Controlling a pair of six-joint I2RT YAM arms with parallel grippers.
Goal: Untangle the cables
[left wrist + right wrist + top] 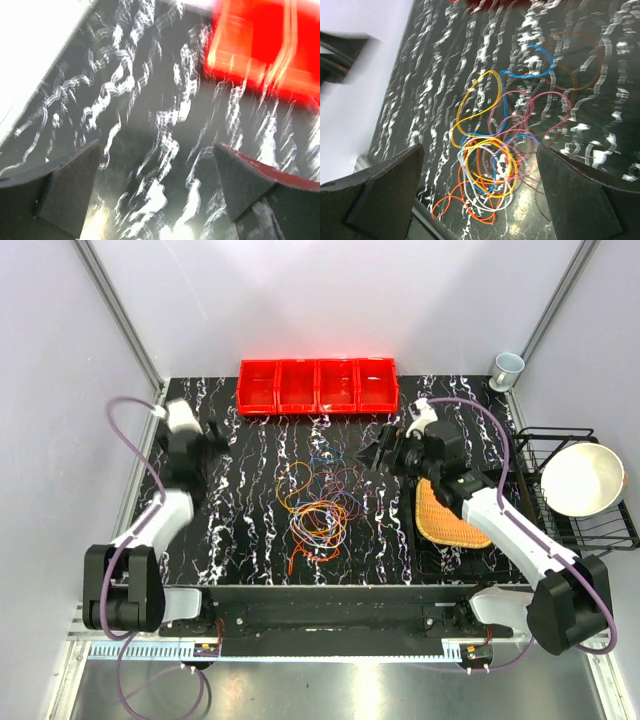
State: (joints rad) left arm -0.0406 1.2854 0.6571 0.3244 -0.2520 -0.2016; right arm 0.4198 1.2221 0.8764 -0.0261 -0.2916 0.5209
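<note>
The cables (318,508) lie in a loose tangle of orange, yellow, blue, purple and red loops in the middle of the black marbled table (250,540). In the right wrist view the cables (492,165) show between the fingers, with white and pink strands too. My right gripper (377,455) is open and empty, above the table right of the tangle. My left gripper (212,436) is open and empty at the far left, away from the cables; its view shows none of them.
A red divided bin (318,386) stands at the back, also blurred in the left wrist view (265,45). A woven yellow mat (445,515) lies right of the tangle. A wire rack (570,530) holds a white bowl (583,478). A cup (507,369) stands at the back right.
</note>
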